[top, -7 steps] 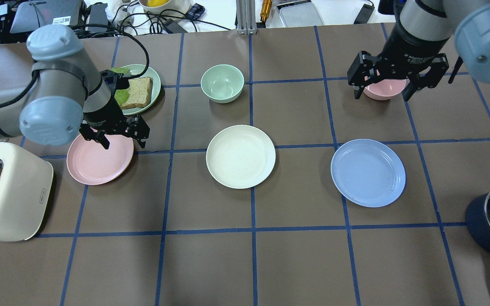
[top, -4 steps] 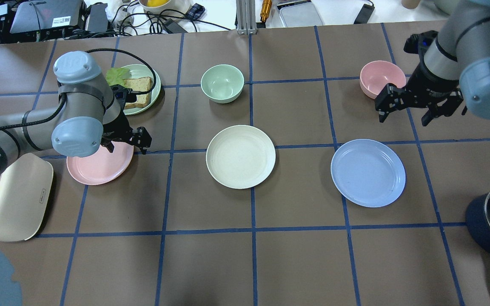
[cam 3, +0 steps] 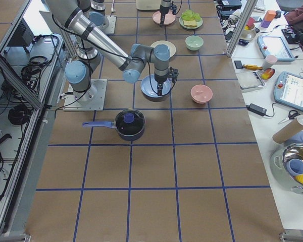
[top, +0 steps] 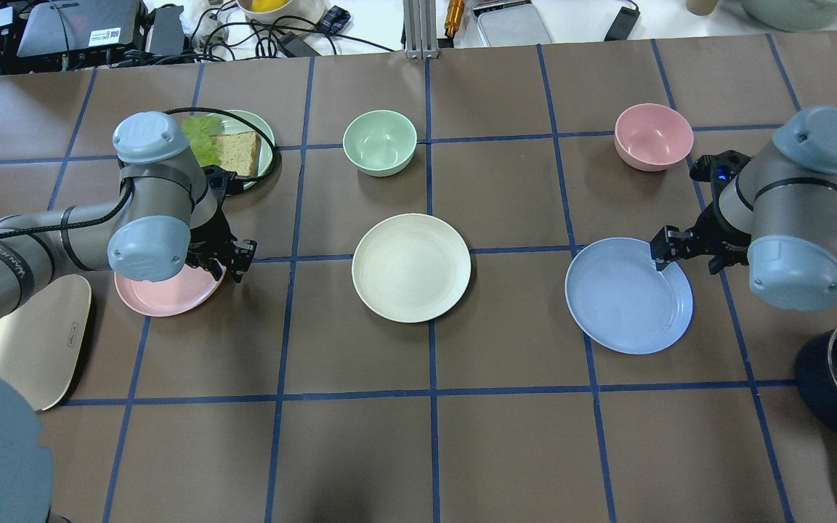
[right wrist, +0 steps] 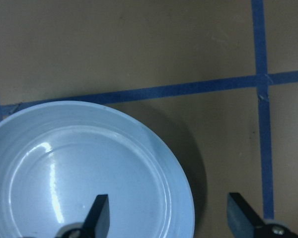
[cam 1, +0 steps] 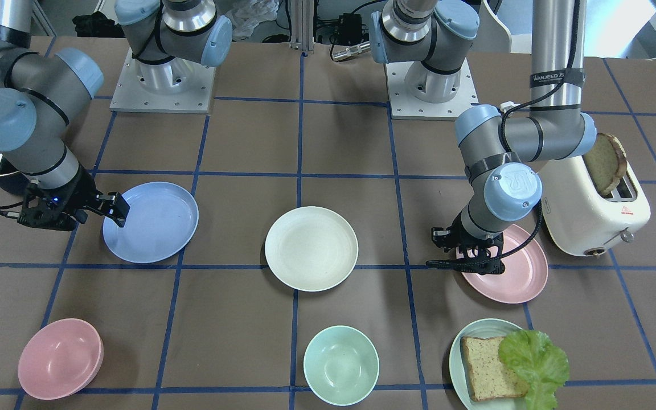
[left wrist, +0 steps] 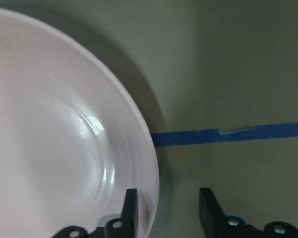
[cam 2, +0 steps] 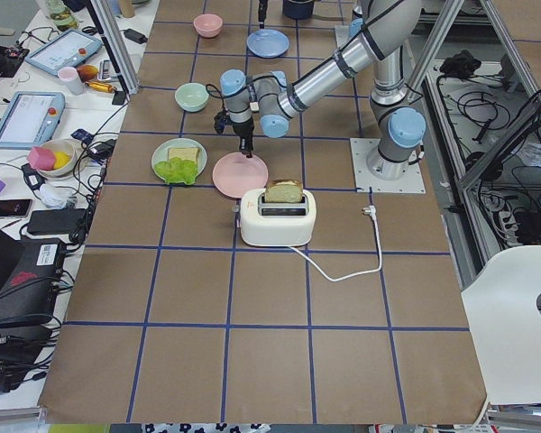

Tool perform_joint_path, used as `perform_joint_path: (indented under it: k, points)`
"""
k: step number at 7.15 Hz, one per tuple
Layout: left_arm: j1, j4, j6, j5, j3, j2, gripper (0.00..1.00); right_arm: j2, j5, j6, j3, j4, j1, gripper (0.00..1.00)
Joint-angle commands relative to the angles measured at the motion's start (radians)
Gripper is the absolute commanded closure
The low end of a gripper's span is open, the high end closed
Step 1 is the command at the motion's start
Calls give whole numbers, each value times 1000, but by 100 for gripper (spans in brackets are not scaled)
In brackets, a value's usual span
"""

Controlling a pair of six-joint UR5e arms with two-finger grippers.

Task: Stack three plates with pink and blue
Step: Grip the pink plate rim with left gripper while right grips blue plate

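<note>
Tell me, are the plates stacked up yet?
Not yet. Nothing is stacked: the round pink plastic plate, cream-white plastic plate and light blue plastic plate lie apart on the table. In hand: the open left gripper straddles the pink rim, the open right gripper is still above the blue rim. Still to do: grip, lift and pile all three.

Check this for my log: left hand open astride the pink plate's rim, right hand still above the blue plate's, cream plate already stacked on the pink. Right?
No: the overhead view shows the cream plate lying alone mid-table, unstacked. The left hand at the pink plate and right hand at the blue plate are right.
</note>
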Motion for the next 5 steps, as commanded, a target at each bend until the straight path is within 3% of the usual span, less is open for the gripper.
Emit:
perform_joint_path:
  k: [1,3,4,5]
  points:
    - [-7,1,-10,0,2,10,100,19,-2,-55,58,-30,-17,33]
    - [-47,-1,-22,-7,11,52,100,19,0,-59,67,-31,-54,38]
    - [-105,-11,-36,8,31,72,100,18,1,-60,69,-31,-54,49]
    - [-171,-19,-88,8,70,71,100,19,3,-57,69,-31,-54,74]
